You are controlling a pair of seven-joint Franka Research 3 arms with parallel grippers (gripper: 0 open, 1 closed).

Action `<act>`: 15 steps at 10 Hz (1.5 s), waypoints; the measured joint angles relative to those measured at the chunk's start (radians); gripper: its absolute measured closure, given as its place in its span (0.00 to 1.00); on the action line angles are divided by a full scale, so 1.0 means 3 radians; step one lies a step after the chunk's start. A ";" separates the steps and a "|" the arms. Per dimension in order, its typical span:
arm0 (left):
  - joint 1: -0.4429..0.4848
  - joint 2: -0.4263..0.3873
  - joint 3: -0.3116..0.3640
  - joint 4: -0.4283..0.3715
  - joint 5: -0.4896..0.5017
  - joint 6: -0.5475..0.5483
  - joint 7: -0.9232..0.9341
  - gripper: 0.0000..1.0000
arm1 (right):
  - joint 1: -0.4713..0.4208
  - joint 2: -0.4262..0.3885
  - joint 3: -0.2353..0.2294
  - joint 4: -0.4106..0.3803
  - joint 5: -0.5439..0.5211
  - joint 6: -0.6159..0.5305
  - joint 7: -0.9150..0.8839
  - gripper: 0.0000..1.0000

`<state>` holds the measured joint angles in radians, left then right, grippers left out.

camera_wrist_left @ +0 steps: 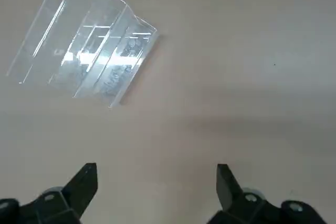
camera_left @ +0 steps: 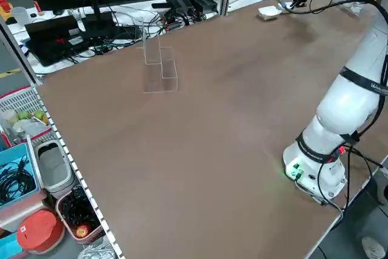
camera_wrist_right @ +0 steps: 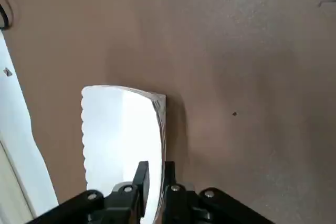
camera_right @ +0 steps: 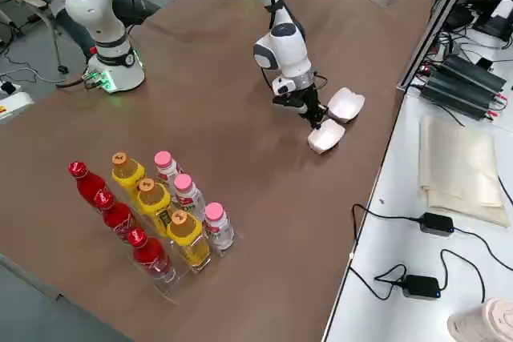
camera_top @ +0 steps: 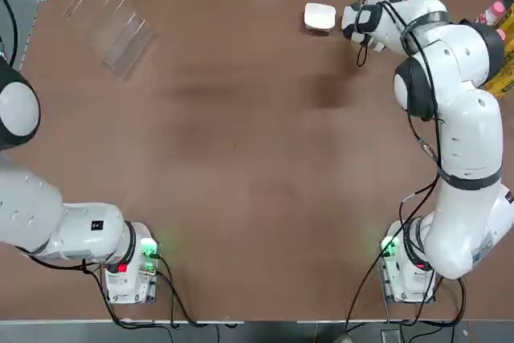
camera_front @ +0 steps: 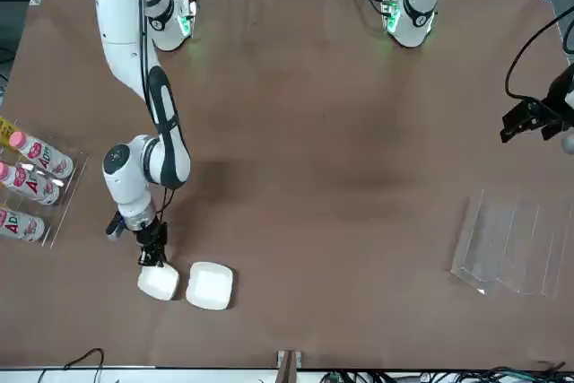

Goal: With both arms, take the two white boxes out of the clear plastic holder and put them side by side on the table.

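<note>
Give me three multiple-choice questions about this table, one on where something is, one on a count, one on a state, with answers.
1. Where is the holder?
A. far left corner of the table
B. beside the right arm's base
C. table centre

2. How many white boxes are out on the table?
A. none
B. one
C. two

3. What is the right gripper doing?
A. hanging open and empty
B. opening around the edge of a box
C. gripping a bottle

Answers: 1 A, the top view shows it there, empty. 2 C, the front view shows the box being released and the other box next to it. 3 B, its wrist view shows the fingers opening around the rim.
</note>
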<state>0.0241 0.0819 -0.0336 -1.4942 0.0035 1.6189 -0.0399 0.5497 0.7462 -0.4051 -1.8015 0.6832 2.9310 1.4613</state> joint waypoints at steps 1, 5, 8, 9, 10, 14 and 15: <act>0.0000 0.0000 0.0000 0.0000 0.0000 0.0000 0.0000 0.00 | 0.0002 0.0000 0.0002 0.0000 0.0000 -0.0003 0.0000 0.80; 0.0034 0.0000 0.0006 0.0009 0.0000 0.0002 -0.0001 0.00 | 0.0005 -0.0004 0.0004 0.0000 0.0000 -0.0199 -0.0045 0.72; 0.0046 0.0003 0.0006 0.0058 -0.0007 0.0002 -0.0001 0.00 | 0.0006 -0.0083 0.0001 0.0018 0.0000 -0.0355 -0.0059 0.65; 0.0047 0.0011 0.0006 0.0057 -0.0011 0.0000 -0.0001 0.00 | 0.0007 -0.0141 -0.0001 0.0024 0.0000 -0.0446 -0.0059 0.64; 0.0047 0.0020 0.0006 0.0057 -0.0011 -0.0005 -0.0001 0.00 | 0.0013 -0.0218 -0.0011 0.0030 -0.0003 -0.0558 -0.0064 0.61; 0.0104 0.0043 0.0007 0.0059 -0.0012 -0.0009 0.0006 0.00 | 0.0114 -0.0567 -0.0194 0.0054 -0.0161 -0.1225 -0.0402 0.38; 0.0111 0.0043 0.0007 0.0059 -0.0012 -0.0009 0.0006 0.00 | 0.0114 -0.0649 -0.0256 0.0093 -0.0275 -0.1423 -0.0542 0.24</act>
<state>0.0575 0.0948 -0.0315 -1.4766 -0.0001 1.6161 -0.0382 0.5840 0.5516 -0.4819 -1.7734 0.6008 2.5042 1.2988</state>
